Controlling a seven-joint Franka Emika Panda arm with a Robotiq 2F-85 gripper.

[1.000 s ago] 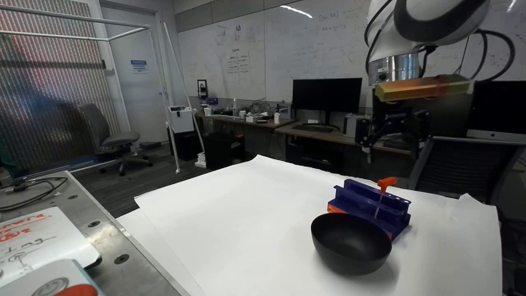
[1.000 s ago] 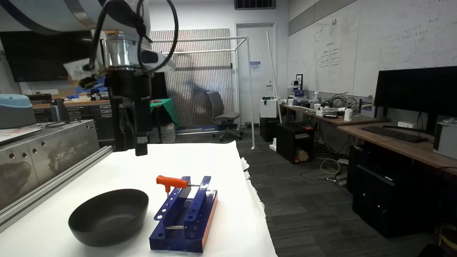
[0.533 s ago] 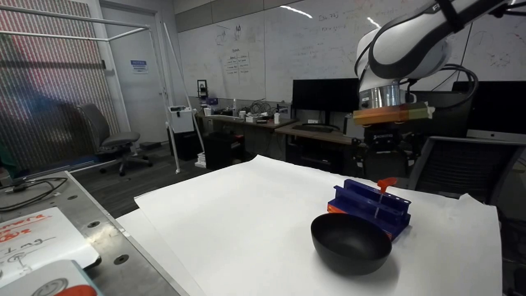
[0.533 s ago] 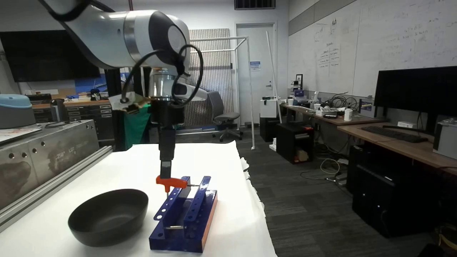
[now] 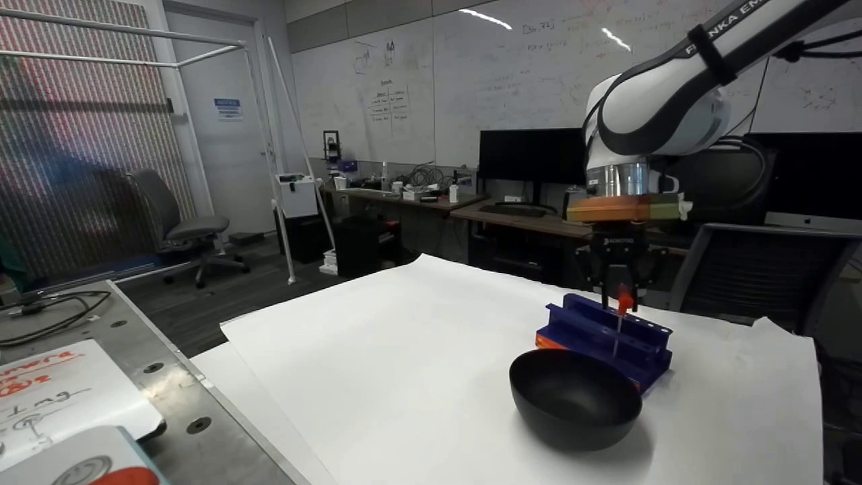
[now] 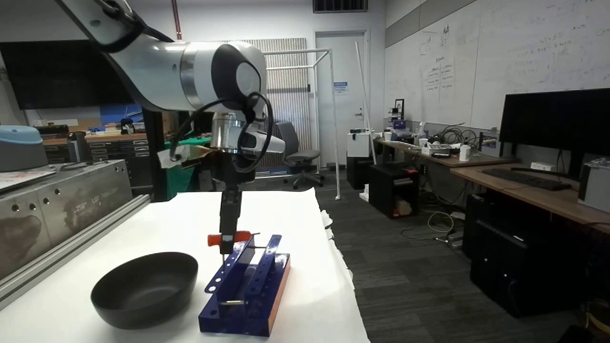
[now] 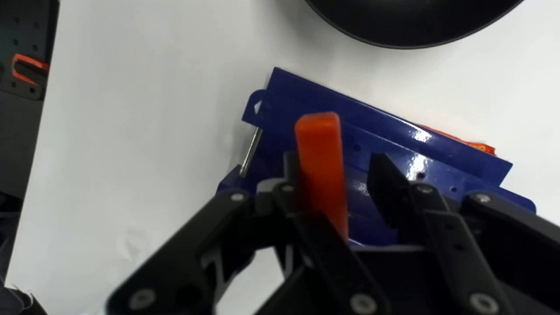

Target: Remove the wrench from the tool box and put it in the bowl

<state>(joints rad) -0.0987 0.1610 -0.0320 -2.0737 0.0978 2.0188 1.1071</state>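
The gripper [image 5: 619, 304] had its 2 fingers [image 7: 387, 188] partly open, 1 on each side of the orange wrench [image 7: 323, 157] — with a gap by 1 of them. The wrench stood handle up in the blue tool box [image 6: 233, 325], and the black bowl [image 6: 144, 286] sat near the box on white paper [image 6: 286, 219].

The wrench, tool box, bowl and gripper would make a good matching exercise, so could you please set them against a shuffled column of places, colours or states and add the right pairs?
Column one
1. Wrench
2. Tool box
3. Bowl
4. Gripper

Column two
A. Black, cut off by the top edge of the wrist view
B. Open, with its jaws apart
C. Orange-red at the top, standing between the jaws
D. Dark blue, pierced with small holes

Right pairs: 1-C, 2-D, 3-A, 4-B
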